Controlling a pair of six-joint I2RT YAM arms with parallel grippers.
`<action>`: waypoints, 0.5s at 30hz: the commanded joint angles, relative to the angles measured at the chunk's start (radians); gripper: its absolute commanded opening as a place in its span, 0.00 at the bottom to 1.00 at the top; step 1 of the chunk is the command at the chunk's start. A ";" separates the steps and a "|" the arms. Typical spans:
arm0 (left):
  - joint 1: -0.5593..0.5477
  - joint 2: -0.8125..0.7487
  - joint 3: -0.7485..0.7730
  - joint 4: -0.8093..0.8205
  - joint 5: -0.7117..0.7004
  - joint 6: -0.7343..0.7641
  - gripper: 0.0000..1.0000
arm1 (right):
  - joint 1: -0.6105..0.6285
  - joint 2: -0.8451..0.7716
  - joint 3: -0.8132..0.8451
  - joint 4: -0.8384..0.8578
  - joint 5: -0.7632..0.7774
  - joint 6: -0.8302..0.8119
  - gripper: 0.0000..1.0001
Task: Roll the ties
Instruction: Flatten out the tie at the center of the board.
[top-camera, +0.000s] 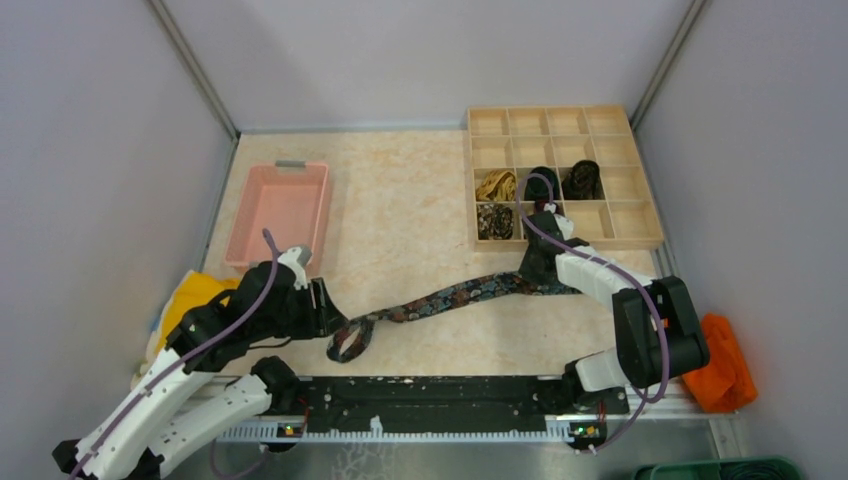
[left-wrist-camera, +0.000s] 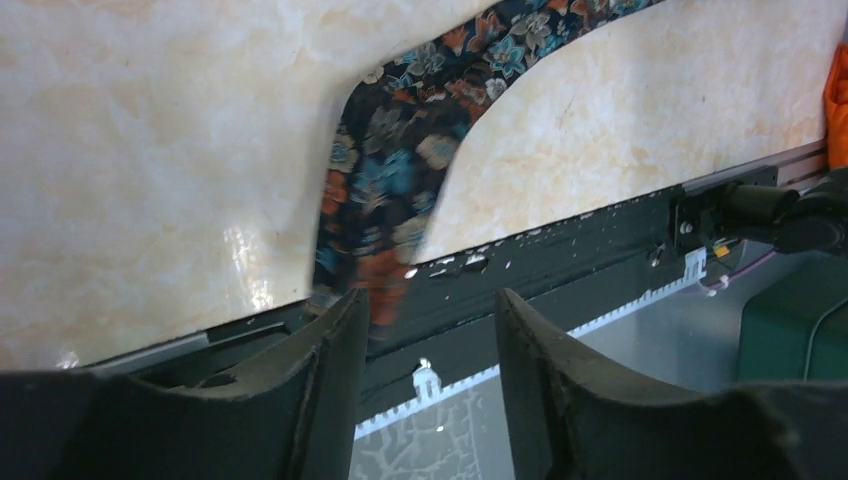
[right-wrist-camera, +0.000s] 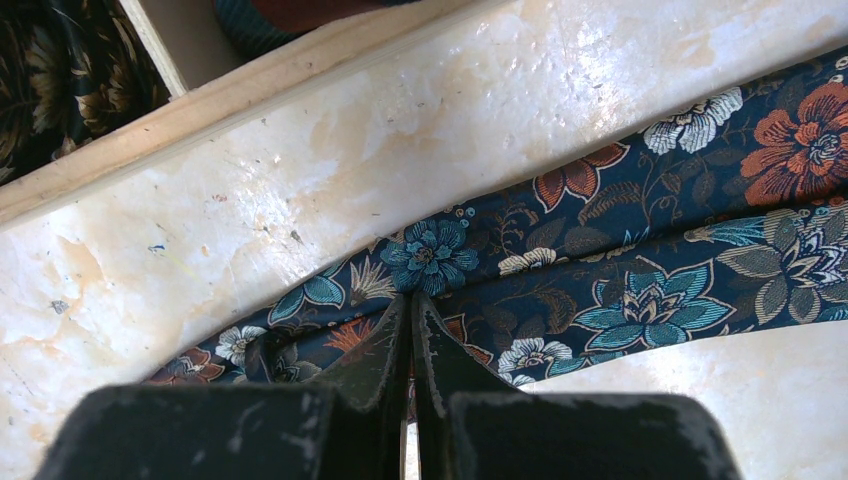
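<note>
Only the top view showed the whole floral tie (top-camera: 450, 297): a long strip on the surface (top-camera: 400, 190), running from a loop at lower centre to the wooden tray (top-camera: 640, 243), where coiled ties (top-camera: 496, 186) sat in compartments. The right wrist view showed doubled navy fabric with blue, orange and white flowers, pinched by my right hand (right-wrist-camera: 410, 335). My left hand (left-wrist-camera: 425, 395) moved spread above the loop.

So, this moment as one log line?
left fingers open, empty | right fingers shut on tie | tie unrolled on table
</note>
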 joint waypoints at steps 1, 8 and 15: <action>-0.004 -0.042 0.006 -0.130 0.007 -0.007 0.59 | -0.013 0.079 -0.078 -0.098 0.028 -0.021 0.00; -0.004 -0.065 0.025 -0.140 -0.073 -0.012 0.59 | -0.008 0.066 -0.068 -0.118 0.057 -0.027 0.00; -0.004 0.026 -0.104 0.270 0.053 0.048 0.28 | 0.209 -0.187 0.067 -0.252 0.262 -0.019 0.00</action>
